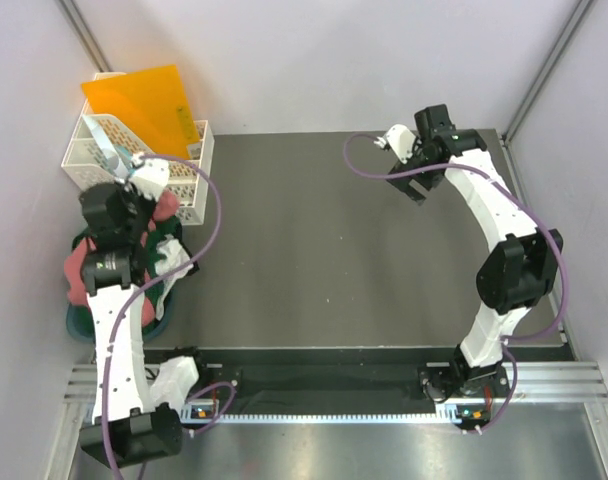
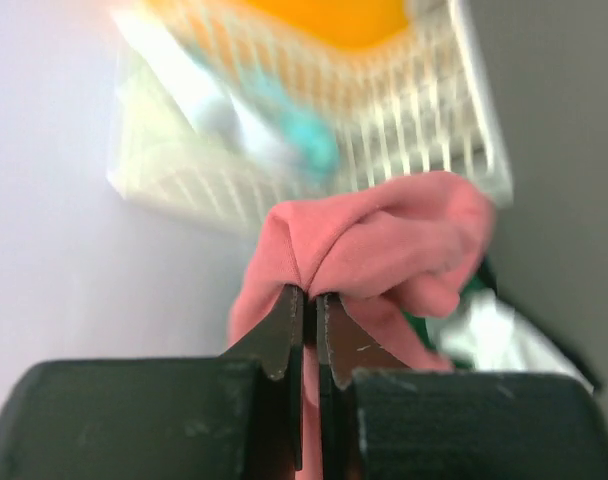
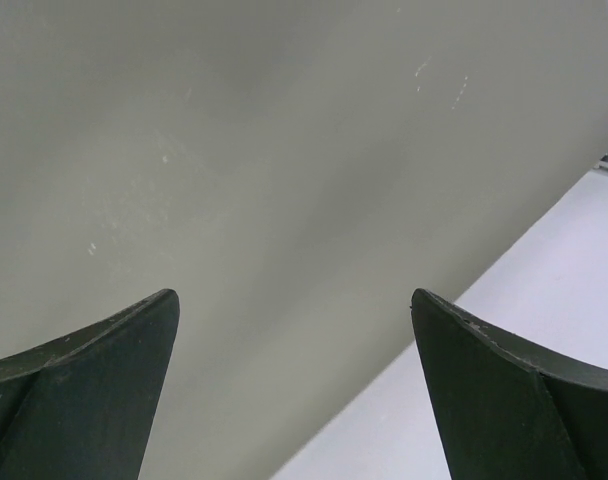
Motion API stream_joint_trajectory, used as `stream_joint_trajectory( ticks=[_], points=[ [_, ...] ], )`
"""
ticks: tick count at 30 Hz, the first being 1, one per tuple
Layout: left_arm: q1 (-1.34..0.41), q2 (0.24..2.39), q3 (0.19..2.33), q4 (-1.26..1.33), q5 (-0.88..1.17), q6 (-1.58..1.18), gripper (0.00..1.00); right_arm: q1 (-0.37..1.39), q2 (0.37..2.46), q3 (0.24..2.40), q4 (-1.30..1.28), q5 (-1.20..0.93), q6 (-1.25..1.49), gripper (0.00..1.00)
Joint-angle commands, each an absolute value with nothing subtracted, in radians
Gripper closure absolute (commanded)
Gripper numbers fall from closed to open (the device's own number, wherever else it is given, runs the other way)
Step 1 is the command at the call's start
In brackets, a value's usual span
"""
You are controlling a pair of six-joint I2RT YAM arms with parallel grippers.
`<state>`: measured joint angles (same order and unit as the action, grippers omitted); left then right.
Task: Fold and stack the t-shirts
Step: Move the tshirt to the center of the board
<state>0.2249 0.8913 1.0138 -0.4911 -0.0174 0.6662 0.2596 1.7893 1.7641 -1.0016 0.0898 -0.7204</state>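
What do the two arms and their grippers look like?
The left arm and the right arm have white links and black joint housings. A thin purple cable loops along each. The left gripper and right gripper have black, wedge-shaped fingers that taper to thin tips.

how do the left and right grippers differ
The left gripper is shut on a fold of the salmon-pink t-shirt; the right gripper is wide open, empty. The left gripper is by the white basket; the right gripper hovers over the table. Both are black.
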Motion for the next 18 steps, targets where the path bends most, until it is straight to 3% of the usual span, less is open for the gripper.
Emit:
stream_joint_trajectory(
  ticks=[1, 5, 9, 18],
  points=[
    [0.222, 0.963, 1.277, -0.417, 0.305, 0.588, 1.00, 0.262, 1.789, 1.850, -0.953, 0.028, -0.594, 0.00],
    [0.213, 1.063, 1.468, -0.442, 0.547, 0.505, 1.00, 0.247, 1.790, 1.879, -0.940, 0.006, -0.485, 0.00],
    [0.141, 1.118, 1.482, -0.404, 0.761, 0.500, 1.00, 0.209, 1.779, 1.920, -0.910, -0.037, -0.453, 0.00],
    [-0.303, 1.213, 1.370, -0.093, 0.536, 0.450, 1.00, 0.100, 1.758, 1.933, -0.815, -0.054, -0.417, 0.05]
  ],
)
